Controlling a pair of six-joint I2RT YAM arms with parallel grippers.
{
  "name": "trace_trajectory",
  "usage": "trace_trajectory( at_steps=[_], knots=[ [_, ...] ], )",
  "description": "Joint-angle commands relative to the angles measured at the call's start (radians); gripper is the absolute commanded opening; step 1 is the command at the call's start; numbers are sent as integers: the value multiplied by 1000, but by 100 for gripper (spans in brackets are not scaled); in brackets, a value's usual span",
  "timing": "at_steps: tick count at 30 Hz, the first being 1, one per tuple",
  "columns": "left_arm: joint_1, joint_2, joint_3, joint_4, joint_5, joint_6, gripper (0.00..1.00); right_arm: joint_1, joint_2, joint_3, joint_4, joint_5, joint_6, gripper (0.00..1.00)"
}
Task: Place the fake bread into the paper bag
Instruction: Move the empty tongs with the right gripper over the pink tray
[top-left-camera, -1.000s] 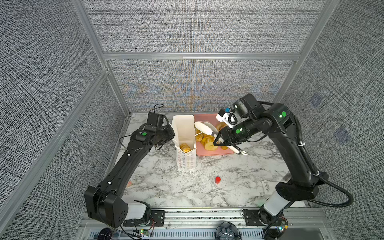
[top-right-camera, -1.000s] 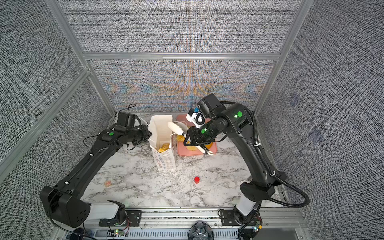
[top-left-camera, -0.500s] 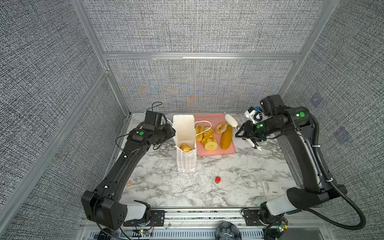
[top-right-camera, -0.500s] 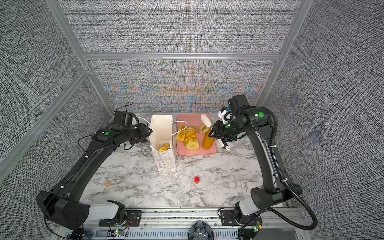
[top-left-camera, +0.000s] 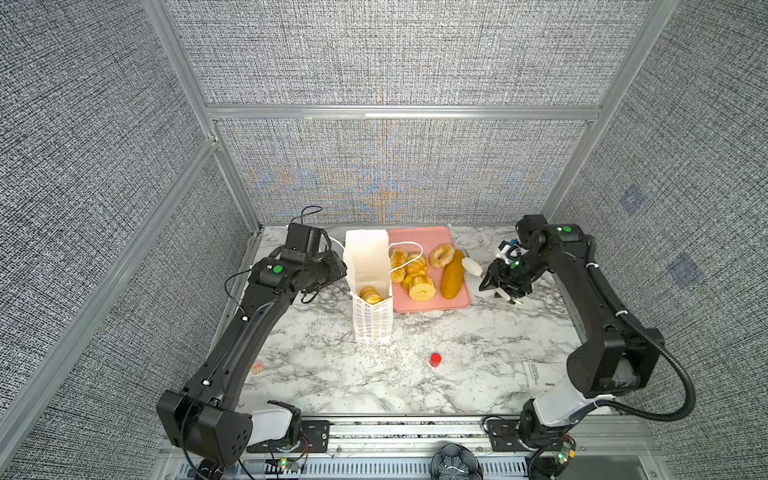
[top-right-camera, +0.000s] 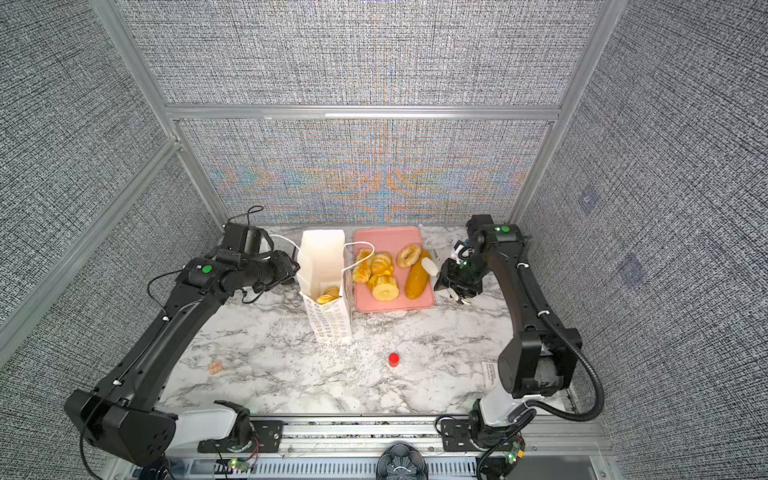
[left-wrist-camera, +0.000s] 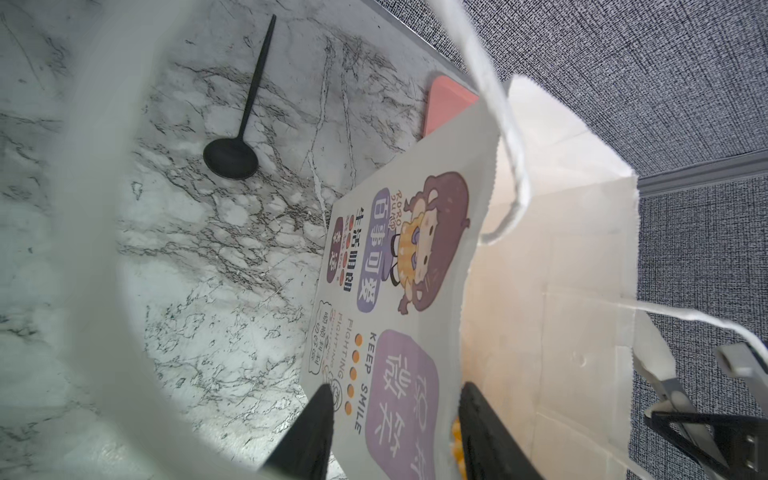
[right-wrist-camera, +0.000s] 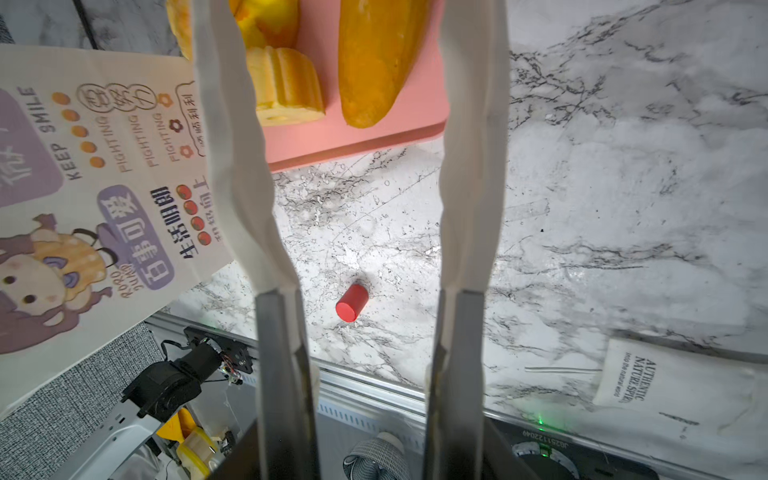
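Note:
The paper bag stands upright beside the pink tray, with fake bread lying inside it. On the tray lie a long loaf, a ring, a fluted ring cake and ridged buns. My left gripper is at the bag's left side. In the left wrist view its black jaws stand apart with the bag's printed wall between them, unpinched. My right gripper hovers just right of the tray, holding long white tongs, open and empty.
The pink tray sits at the back. A small red cylinder stands in front of the bag. A paper sachet lies front right and a small pinkish piece front left. A black spoon lies left of the bag.
The right arm has pulled back from over the tray, next to the bag, to the right of the tray, uncovering the bread there. The left arm has stayed by the bag.

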Motion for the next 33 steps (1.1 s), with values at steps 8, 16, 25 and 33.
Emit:
trace_trajectory(
  at_steps=[8,16,25,33],
  knots=[
    [2,-61,-68,-4,-33,-11,51,-8,152,44,39,23,-64,55],
    [2,-63,-88,7,-42,-16,51,-3,237,82,38,8,-83,55],
    [4,-29,-70,23,-35,-17,51,16,310,135,24,9,-92,49],
    [3,-5,-56,24,-29,-11,51,32,380,191,14,23,-89,49]
  ],
)
